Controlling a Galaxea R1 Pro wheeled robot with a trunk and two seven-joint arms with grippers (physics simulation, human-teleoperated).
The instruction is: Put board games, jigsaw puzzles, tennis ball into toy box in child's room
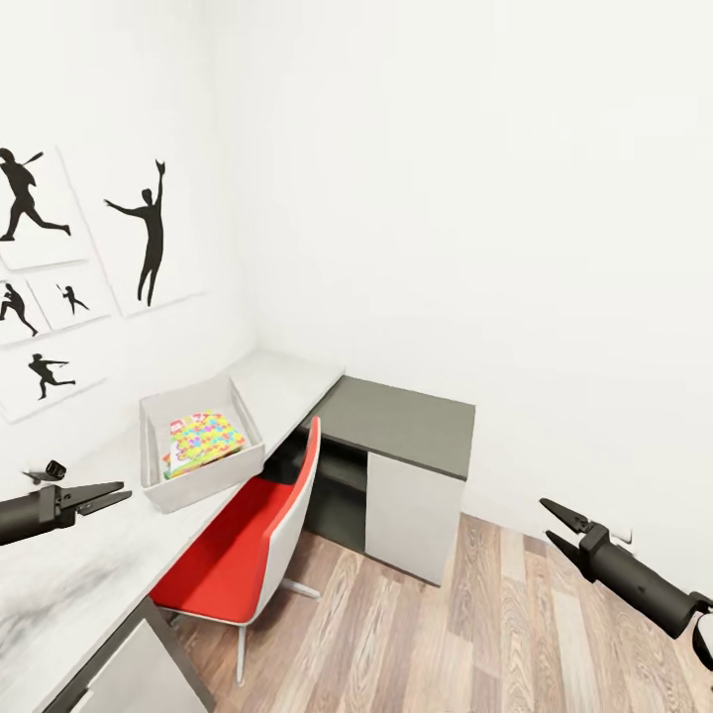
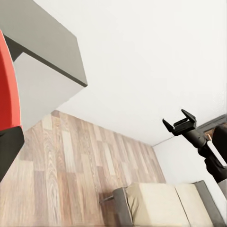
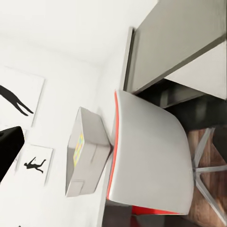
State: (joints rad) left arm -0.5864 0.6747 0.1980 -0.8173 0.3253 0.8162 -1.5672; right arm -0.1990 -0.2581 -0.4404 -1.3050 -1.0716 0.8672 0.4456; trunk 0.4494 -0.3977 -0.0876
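Note:
The light grey toy box (image 1: 210, 481) stands on the table's (image 1: 89, 564) pale top by the wall. A confetti-coloured jigsaw puzzle (image 1: 208, 437) lies on top inside it, over the red-and-white edge of a printed board game (image 1: 176, 432). The right wrist view catches the toy box (image 3: 90, 142) from the side. My left gripper (image 1: 126, 491) hovers open and empty over the table, left of the bin. Over the floor at the right, my right gripper (image 1: 547, 520) is open and empty, also seen as right gripper (image 2: 178, 122). The bed (image 2: 161, 203) shows bare beige mattress. The tennis ball is out of view.
A red swivel chair (image 1: 238, 555) is pushed against the desk just in front of the bin. The lower dark grey desk section (image 1: 406, 421) fills the corner. Wood-plank floor (image 1: 515, 614) is open to the right. Black silhouette prints (image 1: 149, 233) hang on the left wall.

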